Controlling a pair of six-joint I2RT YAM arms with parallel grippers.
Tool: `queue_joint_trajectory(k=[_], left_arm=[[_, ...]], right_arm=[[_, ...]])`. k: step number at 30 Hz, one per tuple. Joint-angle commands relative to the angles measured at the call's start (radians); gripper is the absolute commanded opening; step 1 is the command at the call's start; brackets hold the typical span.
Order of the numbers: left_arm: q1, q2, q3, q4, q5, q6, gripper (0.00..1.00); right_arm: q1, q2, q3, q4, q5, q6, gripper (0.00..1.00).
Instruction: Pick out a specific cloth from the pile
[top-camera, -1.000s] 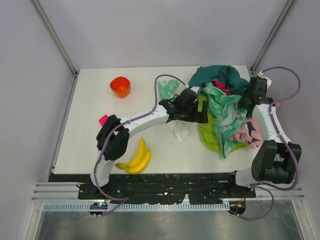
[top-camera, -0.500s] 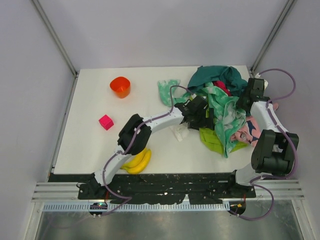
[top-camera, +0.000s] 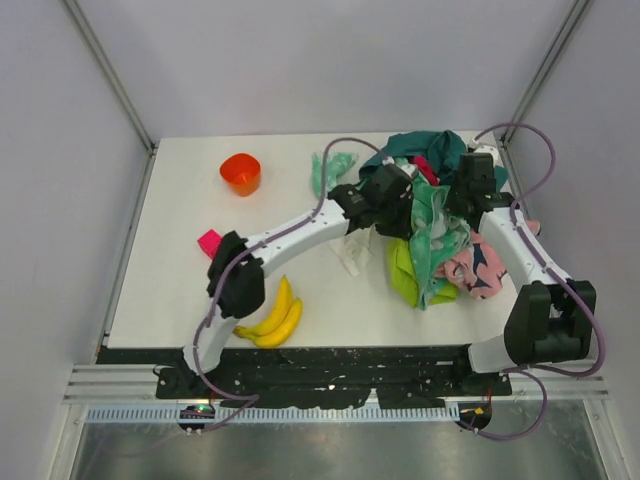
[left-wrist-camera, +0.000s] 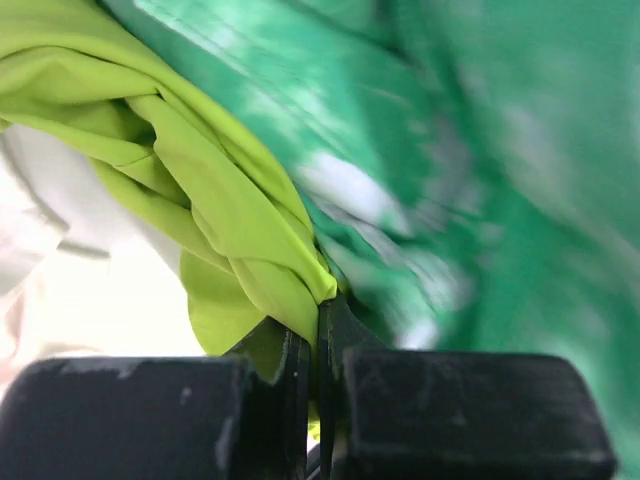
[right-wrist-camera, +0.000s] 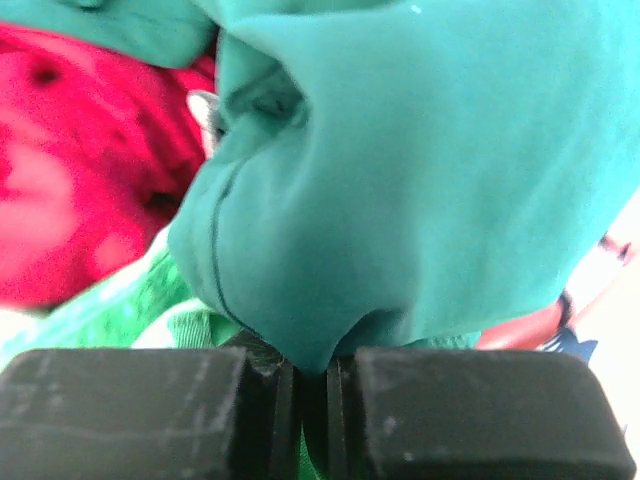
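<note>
the left gripper (left-wrist-camera: 318, 322) pinched a fold of the lime-green cloth (left-wrist-camera: 200, 190), jaws pressed together on it, at the near-left edge of the pile (top-camera: 440, 225) on the table's (top-camera: 170, 290) far right. the right gripper (right-wrist-camera: 312, 378) clamped the dark teal cloth (right-wrist-camera: 430, 170) beside a red piece (right-wrist-camera: 70, 170).

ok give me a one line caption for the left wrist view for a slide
Left gripper shut on a fold of the lime-green cloth, mint-green patterned cloth beside it.

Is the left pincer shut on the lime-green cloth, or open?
Shut. The left pincer pinches a bunched fold of the lime-green cloth, jaws nearly touching.
</note>
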Motion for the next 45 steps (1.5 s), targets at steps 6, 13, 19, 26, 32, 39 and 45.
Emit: queue_joint_trajectory(k=[6,13,19,26,32,39,45], left_arm=[[0.019,-0.560,0.050,-0.088,-0.263,0.263,0.00],[0.021,-0.641,0.214,-0.237,-0.350,0.363,0.00],[0.022,-0.784,0.210,-0.261,-0.524,0.455,0.00],[0.060,-0.963,0.054,-0.199,-0.736,0.544,0.00],[0.413,-1.048,-0.081,-0.243,-0.675,0.442,0.00],[0.750,-0.936,-0.051,-0.277,-0.514,0.399,0.00],[0.892,-0.732,0.141,-0.313,-0.447,0.389,0.00]], right_arm=[[0.294,0.035,0.230,-0.046,0.219,-0.061,0.05],[0.467,0.397,0.401,-0.103,0.267,-0.027,0.05],[0.512,0.614,0.579,-0.205,0.276,0.002,0.05],[0.510,0.642,0.561,-0.205,0.328,-0.010,0.06],[0.461,0.599,0.479,-0.195,0.333,0.014,0.16],[0.360,0.534,0.355,-0.166,0.320,0.011,0.17],[0.303,0.490,0.274,-0.130,0.316,-0.007,0.17]])
